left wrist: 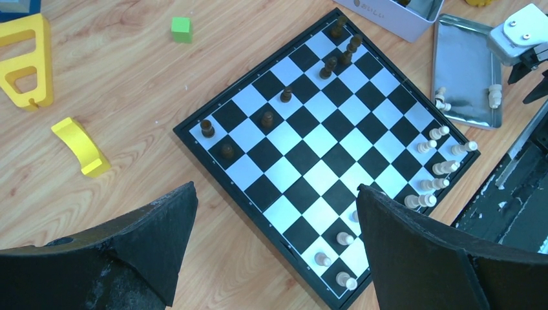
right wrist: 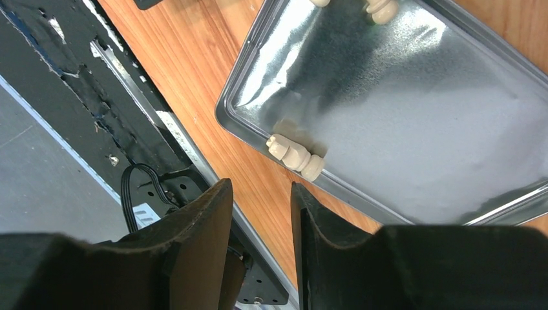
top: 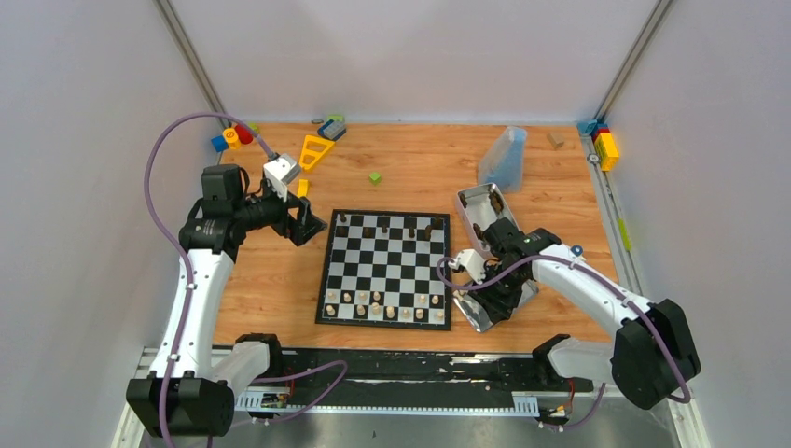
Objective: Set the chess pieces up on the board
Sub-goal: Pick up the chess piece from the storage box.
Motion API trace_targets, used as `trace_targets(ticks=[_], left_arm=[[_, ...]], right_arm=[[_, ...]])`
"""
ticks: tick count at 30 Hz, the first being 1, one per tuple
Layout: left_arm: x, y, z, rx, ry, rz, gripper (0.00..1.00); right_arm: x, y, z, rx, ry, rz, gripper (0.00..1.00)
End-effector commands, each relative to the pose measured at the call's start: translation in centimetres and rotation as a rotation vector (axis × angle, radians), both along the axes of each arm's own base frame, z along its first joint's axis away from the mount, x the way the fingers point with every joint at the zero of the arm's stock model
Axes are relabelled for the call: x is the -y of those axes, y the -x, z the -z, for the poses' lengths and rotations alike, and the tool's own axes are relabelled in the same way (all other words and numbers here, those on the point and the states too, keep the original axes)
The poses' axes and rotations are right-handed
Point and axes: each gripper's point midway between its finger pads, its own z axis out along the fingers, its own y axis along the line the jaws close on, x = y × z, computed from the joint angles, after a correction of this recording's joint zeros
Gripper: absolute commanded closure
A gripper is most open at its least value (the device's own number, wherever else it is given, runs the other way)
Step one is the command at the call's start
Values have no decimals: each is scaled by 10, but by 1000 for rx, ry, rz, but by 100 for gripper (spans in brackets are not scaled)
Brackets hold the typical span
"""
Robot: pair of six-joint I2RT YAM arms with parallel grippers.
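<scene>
**Chess pieces (top: 376, 306) partly on the board (top: 387, 266), the rest in the trays**

Left side, top view: my left gripper (top: 308, 224) hangs off the board's 10 o'clock corner, over the wooden table (top: 410, 159). In the left wrist view its fingers (left wrist: 161, 239) stand wide apart with nothing between them. One corner of the board lies below the gap. A yellow arch block (left wrist: 81, 145) sits at 9 o'clock from the gap, and a green cube (left wrist: 181, 29) at 11 o'clock.

Board: the dark pieces (top: 384, 228) are strung along the 12 o'clock edge, and a few stand one rank forward. The cream pieces (top: 420, 301) form a ragged line along the 6 o'clock edge.

Right side: the far tray (top: 478, 213) is at the board's 2 o'clock, with dark shapes inside. The near tray (right wrist: 413, 110) is at the board's 4 o'clock, and my right gripper (right wrist: 260, 187) is over it. Its fingers (right wrist: 207, 226) are a narrow gap apart and hold nothing. One cream piece (right wrist: 296, 155) lies on its side against the tray's rim, just past the fingertips at 12 o'clock. More cream pieces are cut off by the frame's top edge.
</scene>
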Motion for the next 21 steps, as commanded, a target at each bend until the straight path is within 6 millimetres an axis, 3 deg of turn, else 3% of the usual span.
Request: trace_targets(ticks=[1, 10, 21], left_arm=[[0, -2, -10, 65, -3, 13, 0], [-2, -3, -11, 75, -13, 7, 0], [-3, -6, -7, 66, -19, 4, 0]], right_arm=[[2, -5, 5, 15, 12, -42, 61], [3, -19, 14, 38, 43, -65, 61], [4, -18, 25, 11, 64, -79, 58]])
